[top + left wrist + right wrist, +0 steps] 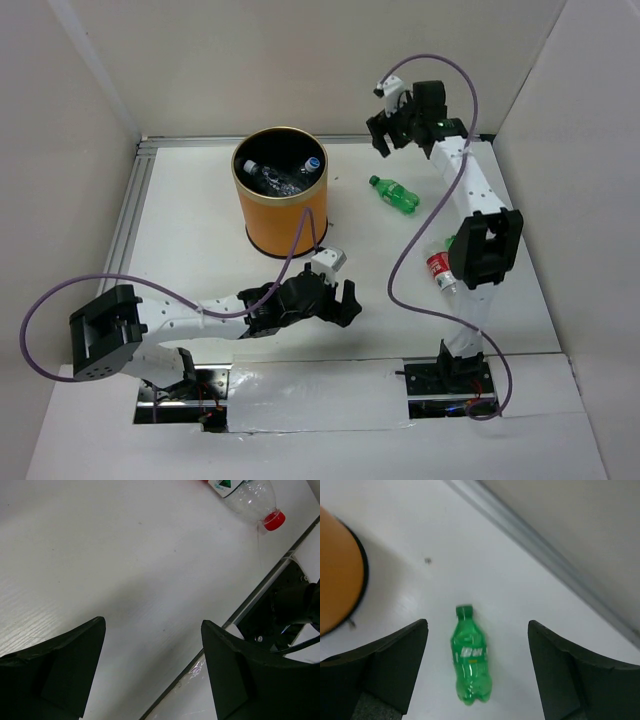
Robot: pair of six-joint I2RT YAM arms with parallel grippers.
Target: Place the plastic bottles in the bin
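Three plastic bottles lie on the bench (200, 230) outside the bin (281, 195), one of them a second green one mostly hidden by the right arm; the rest that can be seen are inside it.

Bin: orange, upright, upper centre of the top view. Its dark interior holds several clear bottles (270, 178) and one with a blue cap (313, 162) at the upper right of the opening. An exact count inside cannot be made out.

Green bottle (393, 194): on its side, right of the bin and apart from it, cap pointing to the upper left in the top view. In the right wrist view it sits low in the centre, cap toward the top of the frame, with the bin's orange wall at the left edge.

Red-labelled bottle (440, 270): on its side at the right of the top view, partly hidden behind the right arm. In the left wrist view its clear neck and red cap show at the upper right corner.

Left claw (345, 303): lower centre of the top view, below the bin. Jaws spread wide, nothing between them; only bare bench shows in the gap.

Right claw (385, 135): upper right of the top view, above the green bottle. Jaws spread wide and empty; the green bottle shows on the bench in the gap, touching neither finger.
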